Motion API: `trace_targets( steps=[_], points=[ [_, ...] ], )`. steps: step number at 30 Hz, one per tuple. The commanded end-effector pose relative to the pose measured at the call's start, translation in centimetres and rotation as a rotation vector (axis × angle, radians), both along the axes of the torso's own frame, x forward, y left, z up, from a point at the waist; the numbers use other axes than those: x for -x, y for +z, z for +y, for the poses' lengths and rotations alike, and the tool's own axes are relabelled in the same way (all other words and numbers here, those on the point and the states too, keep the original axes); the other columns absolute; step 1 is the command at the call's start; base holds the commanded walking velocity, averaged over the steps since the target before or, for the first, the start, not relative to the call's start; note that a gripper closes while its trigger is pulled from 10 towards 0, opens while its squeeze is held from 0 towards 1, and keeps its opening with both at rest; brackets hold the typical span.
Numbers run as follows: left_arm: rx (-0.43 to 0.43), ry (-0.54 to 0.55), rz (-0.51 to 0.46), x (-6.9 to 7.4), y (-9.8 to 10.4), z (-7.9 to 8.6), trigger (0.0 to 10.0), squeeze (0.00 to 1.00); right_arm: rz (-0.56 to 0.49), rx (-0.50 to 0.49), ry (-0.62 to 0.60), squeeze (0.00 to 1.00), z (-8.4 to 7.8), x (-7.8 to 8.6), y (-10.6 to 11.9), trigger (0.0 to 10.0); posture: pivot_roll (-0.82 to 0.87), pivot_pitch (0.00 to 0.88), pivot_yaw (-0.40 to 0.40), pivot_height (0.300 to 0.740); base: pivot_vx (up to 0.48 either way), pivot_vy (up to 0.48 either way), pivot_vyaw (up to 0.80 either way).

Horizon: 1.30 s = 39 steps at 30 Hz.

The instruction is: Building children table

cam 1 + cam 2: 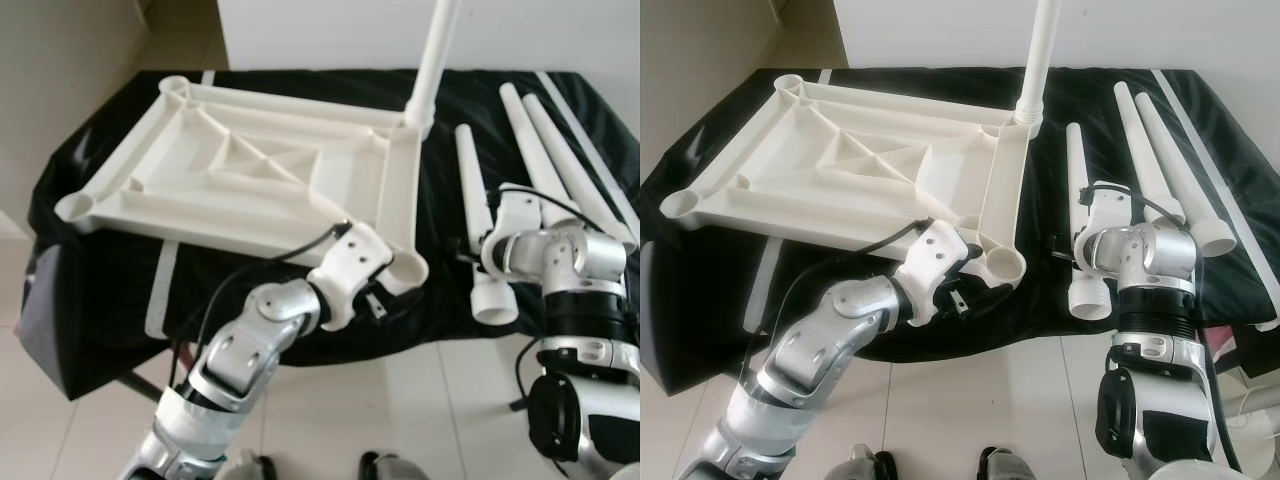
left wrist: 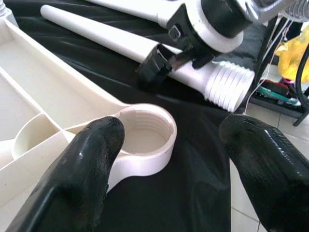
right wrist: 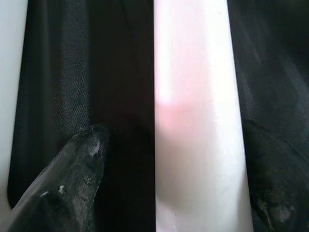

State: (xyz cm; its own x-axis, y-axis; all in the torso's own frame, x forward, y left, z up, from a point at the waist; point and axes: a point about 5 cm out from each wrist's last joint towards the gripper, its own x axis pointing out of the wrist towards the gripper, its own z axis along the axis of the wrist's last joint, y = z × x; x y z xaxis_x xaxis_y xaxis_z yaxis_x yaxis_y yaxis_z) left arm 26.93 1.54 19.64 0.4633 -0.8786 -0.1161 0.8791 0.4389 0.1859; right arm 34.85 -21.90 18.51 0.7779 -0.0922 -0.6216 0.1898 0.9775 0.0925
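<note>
The right tool (image 3: 164,145) hangs over a loose white leg (image 1: 1081,215) with its fingers spread wide, one on each side of the tapered tube and neither pressing it yet. The left tool (image 2: 166,159) is also wide open, its near finger (image 2: 89,164) against the empty threaded socket (image 1: 1006,264) at the tabletop's near corner, the other finger off in the air at 3 o'clock.

To do this step well, I judge the right tool should close squarely across the leg's middle, not its thin tip, so the tube does not swing when lifted; the left tool should steady the corner while the threaded end is brought over the socket and turned in straight.

The leg lies on the black-covered surface (image 1: 110,290), long axis running from 12 to 6 o'clock, threaded thick end toward the robot, slim end away. The upturned tabletop (image 1: 250,170) lies at its 9 o'clock, one leg (image 1: 432,70) already standing in the far corner.
</note>
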Motion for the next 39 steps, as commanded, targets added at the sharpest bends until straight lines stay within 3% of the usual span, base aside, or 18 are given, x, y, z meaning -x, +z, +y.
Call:
trace_targets(
  steps=[1,4,5,7,8,15,19,20,21,23,25,26,27,30,32,39],
  points=[
    [-0.007,0.102,-0.005,-0.6,-0.1,0.3,10.0,0.00,0.106,-0.008,-0.010,0.00,0.0,0.6,-2.0,10.0,-0.06,0.154,-0.040,0.740,0.000,0.000,0.00],
    [-0.006,0.107,-0.005,-0.6,-0.1,0.3,10.0,0.00,0.135,-0.027,-0.018,0.00,0.0,0.6,-2.3,10.0,-0.05,0.152,-0.038,0.740,0.000,0.000,0.00],
    [-0.003,0.112,-0.004,-0.7,0.0,0.4,10.0,0.00,0.148,-0.038,-0.020,0.00,0.1,0.6,-2.5,7.8,-0.05,0.149,-0.037,0.740,0.000,0.000,0.00],
    [-0.003,0.112,-0.004,-0.7,0.0,0.4,10.0,0.00,0.148,-0.038,-0.020,0.00,0.1,0.6,-2.5,7.8,-0.05,0.149,-0.037,0.740,0.000,0.000,0.00],
    [-0.002,0.118,-0.005,-0.8,0.1,0.4,10.0,0.00,0.159,-0.062,-0.015,0.00,0.4,0.6,-2.7,0.0,-0.05,0.147,-0.036,0.740,0.000,0.000,0.00],
    [-0.001,0.126,-0.002,-1.1,0.3,0.4,10.0,0.00,0.094,-0.154,0.078,0.00,2.0,-0.3,-1.4,0.0,-0.05,0.142,-0.034,0.740,0.000,0.000,0.00],
    [-0.005,0.128,0.000,-1.1,0.3,0.4,10.0,0.00,0.044,-0.153,0.087,0.00,2.0,-0.4,-0.8,0.0,-0.05,0.138,-0.035,0.740,0.000,0.000,0.00],
    [-0.011,0.136,-0.009,-1.1,0.3,0.4,10.0,0.00,-0.005,-0.159,0.108,0.00,2.2,-0.5,-0.3,1.3,-0.05,0.132,-0.035,0.740,0.000,0.000,0.00],
    [-0.015,0.146,-0.015,-1.3,0.4,0.4,10.0,0.00,-0.061,-0.158,0.121,0.00,2.3,-0.7,0.4,10.0,-0.05,0.129,-0.036,0.740,0.000,0.000,0.00],
    [-0.015,0.146,-0.015,-1.3,0.4,0.4,10.0,0.00,-0.061,-0.158,0.121,0.00,2.3,-0.7,0.4,10.0,-0.05,0.129,-0.036,0.740,0.000,0.000,0.00],
    [-0.013,0.170,-0.022,-1.6,0.5,0.3,10.0,0.00,-0.196,-0.125,0.134,0.00,2.3,-0.9,1.7,10.0,-0.05,0.116,-0.034,0.740,0.000,0.000,0.00],
    [-0.013,0.170,-0.022,-1.6,0.5,0.3,10.0,0.00,-0.196,-0.125,0.134,0.00,2.3,-0.9,1.7,10.0,-0.05,0.116,-0.034,0.740,0.000,0.000,0.00],
    [-0.019,0.198,-0.037,-2.1,0.7,0.3,10.0,0.00,-0.263,-0.114,0.137,0.00,2.4,-0.9,2.5,10.0,-0.06,0.102,-0.033,0.740,0.000,0.000,0.00],
    [-0.019,0.198,-0.037,-2.1,0.7,0.3,10.0,0.00,-0.263,-0.114,0.137,0.00,2.4,-0.9,2.5,10.0,-0.06,0.102,-0.033,0.740,0.000,0.000,0.00],
    [-0.044,0.250,-0.080,-3.1,0.9,0.3,10.0,0.00,-0.330,-0.106,0.116,0.00,2.3,-0.6,3.2,10.0,-0.06,0.081,-0.038,0.740,0.000,0.000,0.00],
    [-0.018,0.295,-0.118,-4.0,1.7,0.2,10.0,0.00,-0.471,-0.061,0.012,0.00,1.6,-0.1,4.1,10.0,-0.07,0.034,-0.038,0.740,0.000,0.000,0.00]
  ],
)
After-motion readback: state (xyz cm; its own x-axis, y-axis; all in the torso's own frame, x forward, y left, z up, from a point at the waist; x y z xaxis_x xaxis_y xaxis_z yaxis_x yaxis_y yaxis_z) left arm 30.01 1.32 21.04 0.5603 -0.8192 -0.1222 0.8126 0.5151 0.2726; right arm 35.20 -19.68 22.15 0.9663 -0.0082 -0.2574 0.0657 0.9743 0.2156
